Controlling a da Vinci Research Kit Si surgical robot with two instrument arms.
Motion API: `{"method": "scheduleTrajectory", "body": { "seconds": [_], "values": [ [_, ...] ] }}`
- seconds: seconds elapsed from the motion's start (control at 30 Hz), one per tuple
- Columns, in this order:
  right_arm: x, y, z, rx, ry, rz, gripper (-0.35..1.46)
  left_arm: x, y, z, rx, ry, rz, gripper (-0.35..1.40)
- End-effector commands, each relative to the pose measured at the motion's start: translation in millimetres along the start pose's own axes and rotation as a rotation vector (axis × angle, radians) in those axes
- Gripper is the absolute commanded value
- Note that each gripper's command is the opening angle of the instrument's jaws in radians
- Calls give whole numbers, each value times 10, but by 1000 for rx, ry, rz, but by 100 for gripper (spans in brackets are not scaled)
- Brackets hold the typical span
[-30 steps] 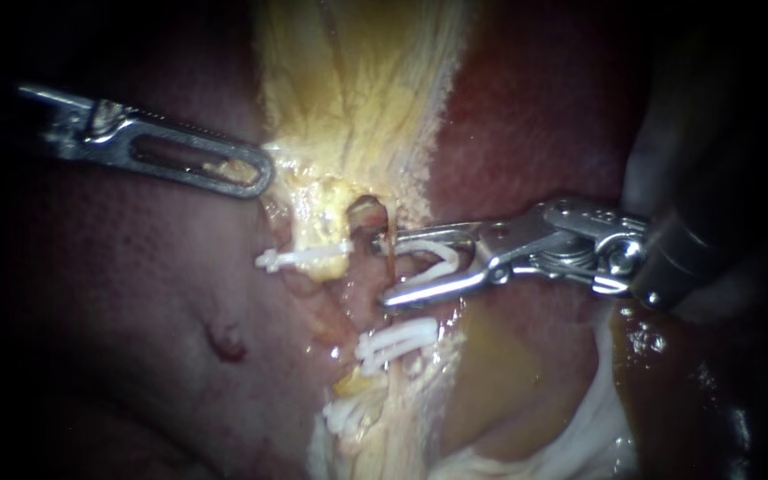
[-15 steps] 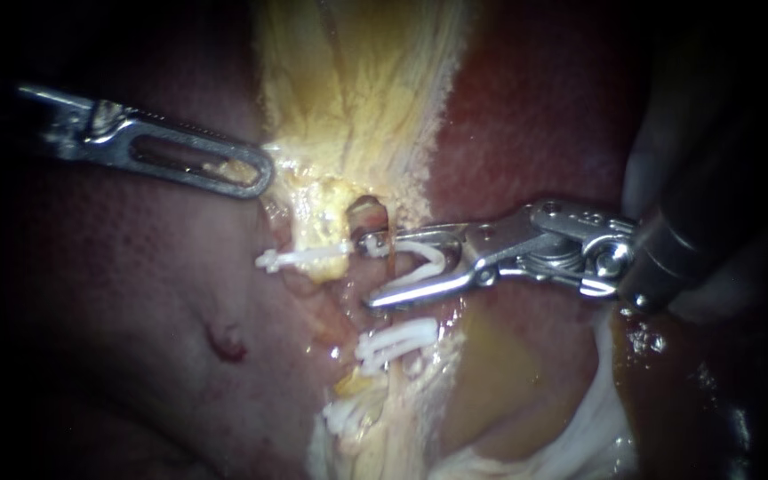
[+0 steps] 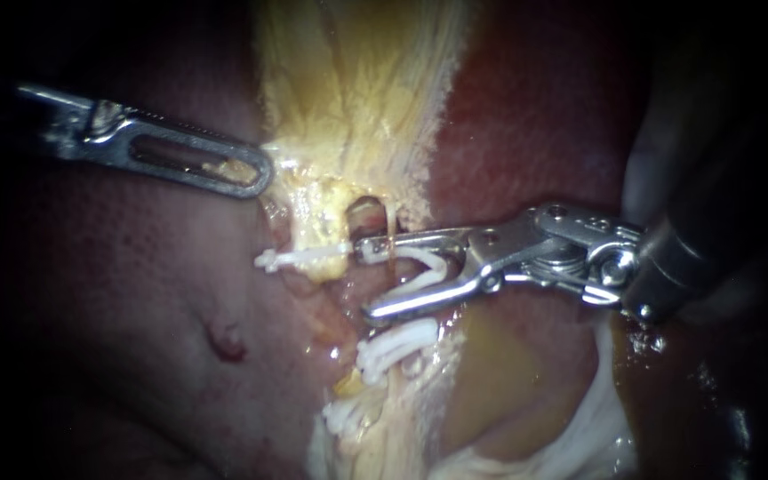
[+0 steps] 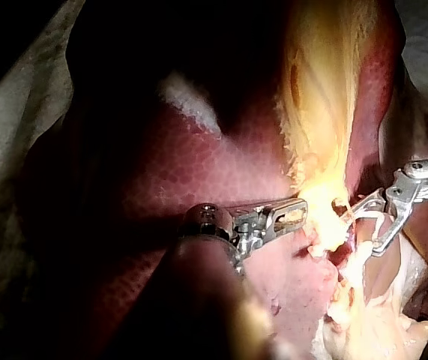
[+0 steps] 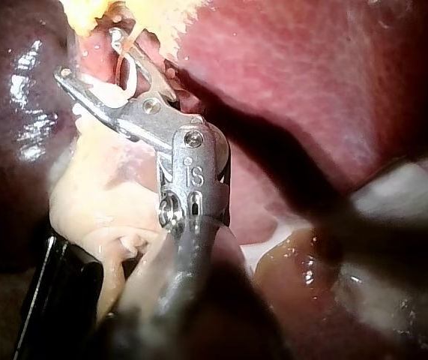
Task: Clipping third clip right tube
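Right instrument jaws spread wide, carrying a white clip. Right tube runs vertically at frame centre, apparently between the tips, crosswise.

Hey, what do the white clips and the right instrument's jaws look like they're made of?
White clips: probably plastic. They look matte and opaque white, with no metallic glint. Right instrument, holding one such clip between its jaws: metal by the look, polished silver with bright highlights and a pin at the hinge.
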Motion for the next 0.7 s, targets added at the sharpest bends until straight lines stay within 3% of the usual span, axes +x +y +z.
{"method": "scheduleTrajectory", "body": {
  "seconds": [0.03,0.7],
  "values": [
    [2,-2,0,1,3,1,50,0,0,0,1,0,0,-35],
    [28,-29,3,31,35,8,50,0,1,0,1,0,0,-35]
  ]
}}
